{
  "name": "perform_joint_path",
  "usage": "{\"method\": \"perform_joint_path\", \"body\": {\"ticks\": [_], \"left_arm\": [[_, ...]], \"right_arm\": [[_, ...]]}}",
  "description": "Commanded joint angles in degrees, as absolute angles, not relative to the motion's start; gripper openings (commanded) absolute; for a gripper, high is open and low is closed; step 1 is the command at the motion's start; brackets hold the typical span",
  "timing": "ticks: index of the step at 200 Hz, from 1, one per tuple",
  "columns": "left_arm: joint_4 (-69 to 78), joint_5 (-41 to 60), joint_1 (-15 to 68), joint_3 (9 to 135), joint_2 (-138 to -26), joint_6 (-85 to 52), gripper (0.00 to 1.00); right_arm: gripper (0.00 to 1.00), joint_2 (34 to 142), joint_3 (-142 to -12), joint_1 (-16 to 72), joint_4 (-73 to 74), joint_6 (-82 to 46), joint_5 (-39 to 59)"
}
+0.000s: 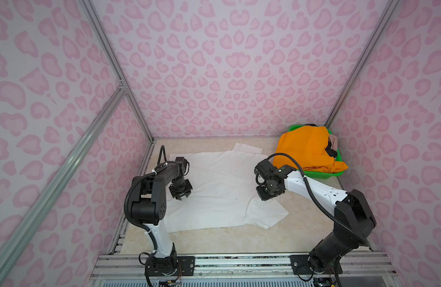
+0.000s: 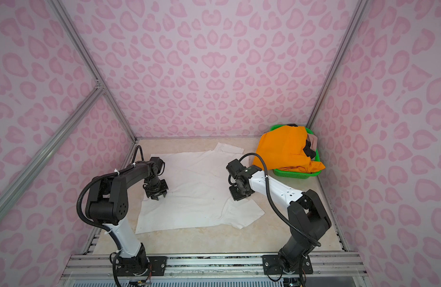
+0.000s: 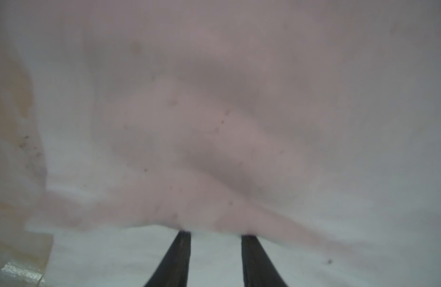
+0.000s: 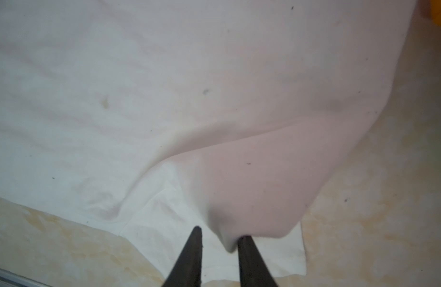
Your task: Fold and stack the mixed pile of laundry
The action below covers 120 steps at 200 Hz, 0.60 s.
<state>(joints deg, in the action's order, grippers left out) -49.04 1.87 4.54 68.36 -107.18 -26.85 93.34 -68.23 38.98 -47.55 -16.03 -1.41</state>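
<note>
A white T-shirt (image 1: 222, 188) (image 2: 197, 188) lies spread on the table with no print showing. My left gripper (image 1: 181, 197) (image 3: 214, 233) stands at its left edge, jaws apart, and a raised fold of the shirt (image 3: 214, 198) lies across the fingertips. At the shirt's right side, by a sleeve, my right gripper (image 1: 265, 196) (image 4: 220, 233) is open, and a lifted fold (image 4: 251, 193) drapes over one fingertip (image 4: 244, 242). Orange shorts (image 1: 306, 149) (image 2: 286, 149), a black piece (image 1: 331, 150) and a beige-pink piece (image 1: 333, 140) are heaped at the back right.
The heap sits in a green mesh basket (image 1: 321, 175) (image 2: 299, 175) in the back right corner. Pink patterned walls close in the beige table (image 1: 301, 223) on three sides. A metal rail (image 1: 239, 261) with both arm bases runs along the front edge.
</note>
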Motion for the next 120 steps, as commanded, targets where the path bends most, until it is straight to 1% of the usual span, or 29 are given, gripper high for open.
{"method": "perform_joint_path", "body": {"ticks": [1,25,54,82,120], "left_arm": [[-46.9,-3.2,3.9,68.8,-108.3,-25.1,0.37],[-47.5,-4.6,3.1,69.6,-109.1,-23.7,0.37],[-47.1,-4.6,1.5,70.5,-110.5,-22.7,0.37],[-46.8,-3.8,0.6,71.3,-111.6,-23.2,0.37],[-47.0,-3.2,0.6,71.8,-111.7,-23.3,0.37]], "right_arm": [[0.43,91.9,-66.4,38.4,-46.6,-17.5,1.2],[0.49,88.3,-64.1,33.1,-43.9,-18.5,6.5],[0.49,86.5,-61.5,24.6,-40.0,-20.2,9.9],[0.48,92.3,-61.7,19.1,-35.4,-21.9,12.0],[0.45,101.3,-64.2,19.0,-30.2,-24.7,16.2]]}}
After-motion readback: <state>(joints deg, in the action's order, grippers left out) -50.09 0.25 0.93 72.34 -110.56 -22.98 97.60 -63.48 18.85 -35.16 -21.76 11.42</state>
